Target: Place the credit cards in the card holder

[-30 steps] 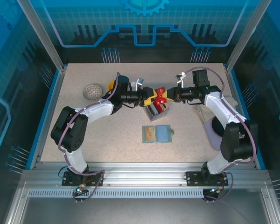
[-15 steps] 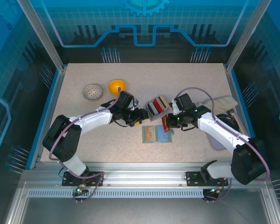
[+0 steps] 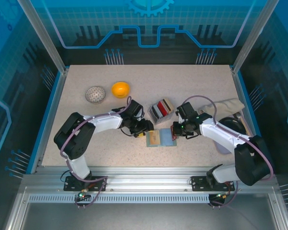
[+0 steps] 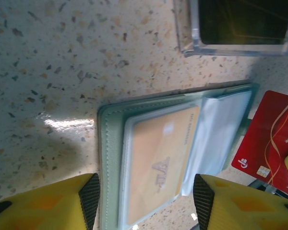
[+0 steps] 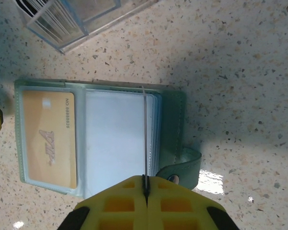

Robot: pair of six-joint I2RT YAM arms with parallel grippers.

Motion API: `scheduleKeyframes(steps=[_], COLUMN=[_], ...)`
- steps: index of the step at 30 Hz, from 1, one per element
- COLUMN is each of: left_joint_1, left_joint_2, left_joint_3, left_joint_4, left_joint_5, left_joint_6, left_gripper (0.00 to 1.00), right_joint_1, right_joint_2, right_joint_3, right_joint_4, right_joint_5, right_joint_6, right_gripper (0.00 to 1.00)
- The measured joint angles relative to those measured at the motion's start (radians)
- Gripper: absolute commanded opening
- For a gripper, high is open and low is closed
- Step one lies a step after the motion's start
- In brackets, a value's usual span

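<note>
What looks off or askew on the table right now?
Nothing spilled or damaged. The clear card box sits skewed relative to the open card holder. The right gripper pinches a red card on edge over the holder's pockets, not yet in.

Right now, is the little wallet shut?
No, the card holder lies open, with a tan card tucked in one pocket.

The top external camera looks down from above and behind the arm bases over the whole counter [image 3: 192, 81]. Both wrist cameras face downward, close to it, sharing the open card holder [image 4: 216, 129] [image 5: 115, 139], which lies below centre in the overhead frame [image 3: 161, 137].
</note>
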Motion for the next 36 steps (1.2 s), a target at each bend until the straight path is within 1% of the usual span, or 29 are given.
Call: scheduleKeyframes(steps=[3,13,21,27,36], left_joint_1=[-0.001,-0.003,-0.005,-0.006,-0.006], left_joint_2=[0.017,0.041,0.048,0.05,0.051], left_joint_3=[0.0,0.0,0.0,0.0,0.0], left_joint_4=[0.001,0.003,0.007,0.008,0.007], left_joint_5=[-0.002,-0.002,-0.002,-0.002,-0.004], left_joint_6=[0.0,0.014,0.014,0.014,0.014], left_gripper=[0.55,0.46,0.42,0.4,0.37], right_joint_1=[0.001,0.007,0.028,0.045,0.045], right_joint_2=[0.014,0.043,0.091,0.093,0.082], right_joint_3=[-0.009,-0.026,-0.008,-0.003,-0.003], right_joint_4=[0.013,0.077,0.104,0.127,0.154], right_joint_5=[0.0,-0.024,-0.03,-0.062,-0.145], right_joint_6=[0.007,0.029,0.034,0.052,0.095], right_gripper=[0.0,0.0,0.0,0.0,0.0])
